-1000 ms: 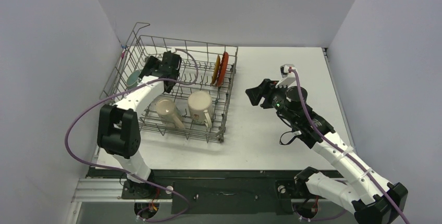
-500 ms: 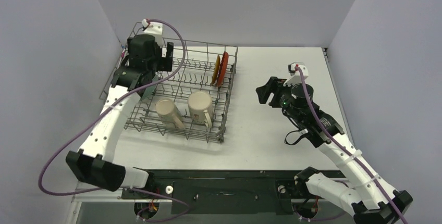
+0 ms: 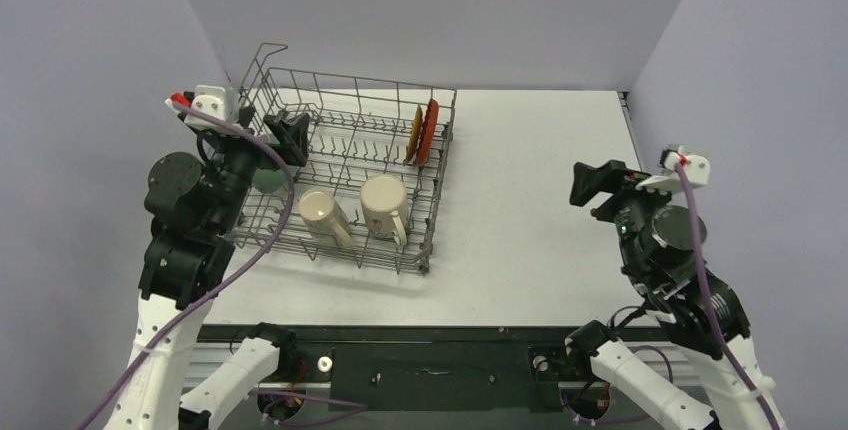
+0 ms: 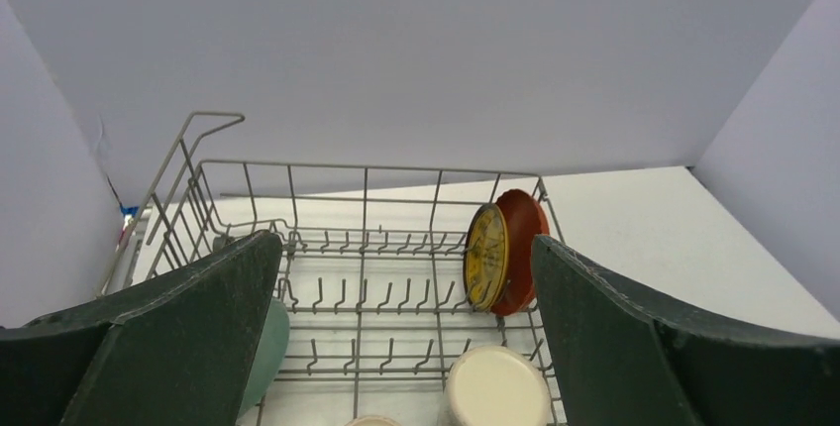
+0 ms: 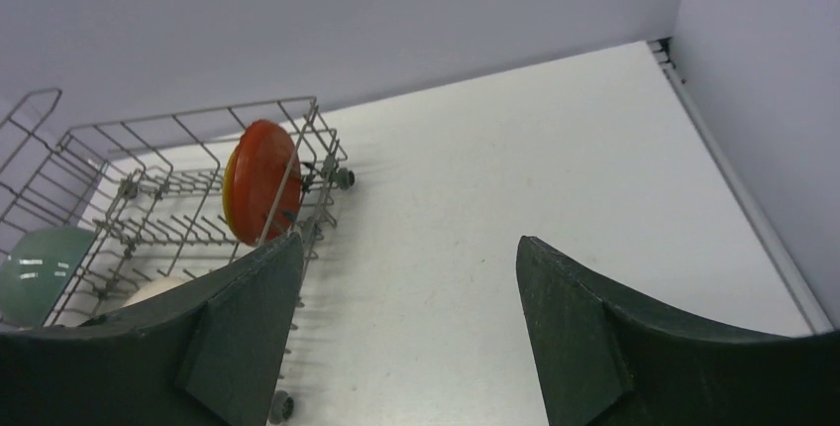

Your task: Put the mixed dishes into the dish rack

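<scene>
Left hand spread wide, nothing between the fingers, raised at the left end of the dish rack. Right hand also spread and empty, over the bare surface, well right of the rack. In rack: red plate on edge at far right corner, yellow saucer against its left face; cream mug and second mug side by side near front; pale green dish by left wall

The large grey wire dish rack is bare metal with a dull sheen. The red round plate and the pale green rounded dish at the rack's left look glazed and glossy, and the green one shows only soft shading. The cream mug looks like smooth ceramic. The white tabletop is matt. The left end effector has black fingers, matt and faintly grainy like plastic.
</scene>
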